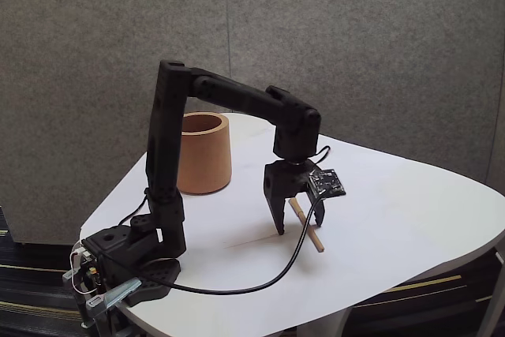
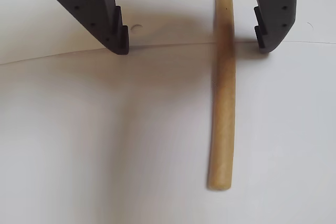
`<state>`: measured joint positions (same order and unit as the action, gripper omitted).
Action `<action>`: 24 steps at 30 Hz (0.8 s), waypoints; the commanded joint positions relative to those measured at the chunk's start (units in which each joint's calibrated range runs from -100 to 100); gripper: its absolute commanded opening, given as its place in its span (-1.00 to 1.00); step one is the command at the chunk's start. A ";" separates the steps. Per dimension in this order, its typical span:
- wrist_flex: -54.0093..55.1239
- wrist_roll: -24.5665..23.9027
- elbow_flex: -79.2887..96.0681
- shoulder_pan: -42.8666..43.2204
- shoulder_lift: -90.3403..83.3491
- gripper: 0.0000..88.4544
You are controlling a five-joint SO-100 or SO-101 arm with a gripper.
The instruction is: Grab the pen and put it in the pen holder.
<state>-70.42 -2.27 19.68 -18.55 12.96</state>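
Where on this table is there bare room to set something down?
The right half of the table beyond the pen is bare, as is the front edge right of the cable. It is crowded at left, around the arm base and pen holder, and under the open gripper.

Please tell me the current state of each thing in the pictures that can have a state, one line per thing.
Thin light tan wooden pen: lying flat on the table, between the open fingers, nearer the right one in the wrist view, not gripped.
Tan-brown cylindrical pen holder: upright on the table, apart from the pen; its inside is hidden.
Black two-finger gripper: open, lowered around the pen.
Black cable: slack, trailing over the white table.
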 commanded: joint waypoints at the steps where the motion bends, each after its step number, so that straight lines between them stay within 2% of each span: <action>1: -0.68 -0.28 -0.36 -0.41 0.10 -0.38; 6: -0.51 -0.23 -0.36 -0.41 0.10 -1.00; 24: -0.85 -0.28 -0.27 -0.56 -0.55 -0.98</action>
<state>-70.59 -2.42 19.31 -19.06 12.87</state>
